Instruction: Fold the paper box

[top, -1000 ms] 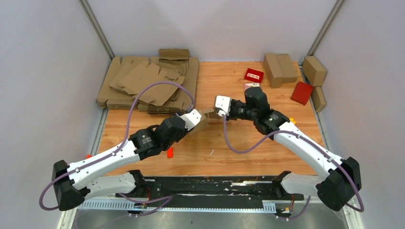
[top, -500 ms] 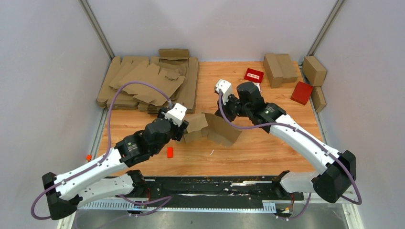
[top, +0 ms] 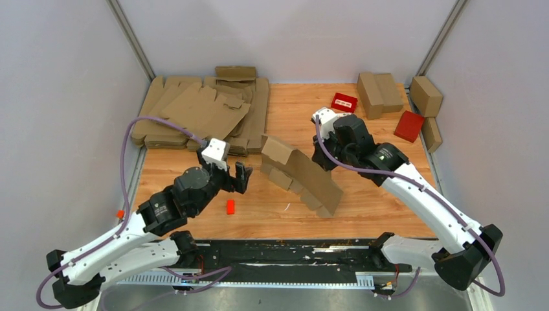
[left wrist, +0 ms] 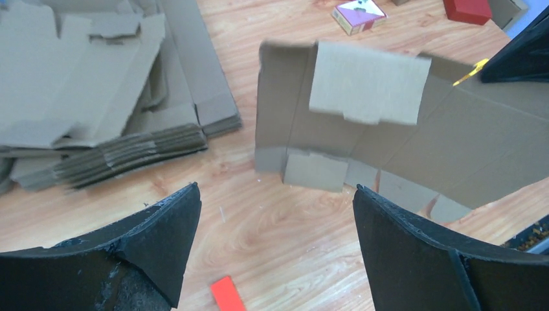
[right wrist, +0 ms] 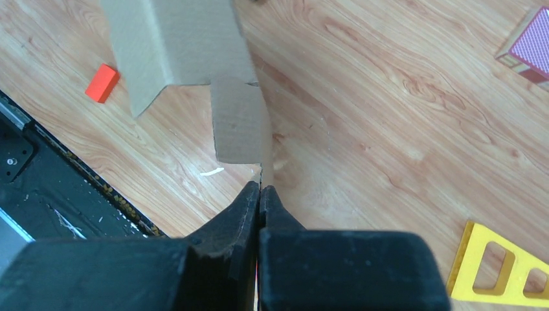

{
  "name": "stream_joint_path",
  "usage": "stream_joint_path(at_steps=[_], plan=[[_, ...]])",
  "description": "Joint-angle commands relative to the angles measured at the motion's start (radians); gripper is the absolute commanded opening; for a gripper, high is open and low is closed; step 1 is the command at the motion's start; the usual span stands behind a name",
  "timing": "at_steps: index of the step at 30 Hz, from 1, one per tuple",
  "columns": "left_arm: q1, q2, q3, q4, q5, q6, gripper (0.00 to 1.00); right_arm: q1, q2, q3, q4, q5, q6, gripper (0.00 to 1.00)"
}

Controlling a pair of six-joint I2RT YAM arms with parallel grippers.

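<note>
Left gripper: matte black jaws spread wide, nothing between them. Paper box: flat brown creased cardboard cut-out with flaps, tilted up at centre of the wood-grain table. Right gripper pinches its thin edge.

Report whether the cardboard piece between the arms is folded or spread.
Mostly spread: the paper box is an open sheet, flaps loose and only partly bent, no closed sides.

A red box lies on the wooden table at the overhead view's upper right, with a second red box farther right. A small orange block lies left of centre. A yellow triangular frame fills the right wrist view's lower right corner.
</note>
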Motion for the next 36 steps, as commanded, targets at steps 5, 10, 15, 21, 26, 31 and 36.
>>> stream_joint_path(at_steps=[5, 10, 15, 21, 26, 31, 36], plan=[[0.046, 0.028, -0.276, 0.393, 0.129, -0.021, 0.94, 0.005, -0.041, -0.073, 0.006, 0.062, 0.015, 0.0], [0.2, 0.086, -0.346, 0.577, 0.33, 0.0, 0.93, 0.004, -0.051, -0.115, 0.049, 0.031, -0.02, 0.0], [0.296, 0.172, -0.386, 0.748, 0.468, 0.055, 0.94, 0.004, -0.056, -0.122, 0.05, 0.006, -0.071, 0.0], [0.399, 0.336, -0.365, 0.865, 0.693, 0.079, 0.94, 0.005, -0.077, -0.116, 0.054, -0.022, -0.113, 0.0], [0.514, 0.445, -0.363, 0.979, 0.876, 0.031, 0.94, 0.005, -0.101, -0.119, 0.05, -0.058, -0.144, 0.0], [0.54, 0.548, -0.311, 1.021, 0.956, 0.026, 0.94, 0.005, -0.108, -0.113, 0.049, -0.085, -0.161, 0.0], [0.54, 0.593, -0.294, 1.044, 0.966, 0.058, 0.96, 0.004, -0.091, -0.1, 0.046, -0.093, -0.176, 0.0]])
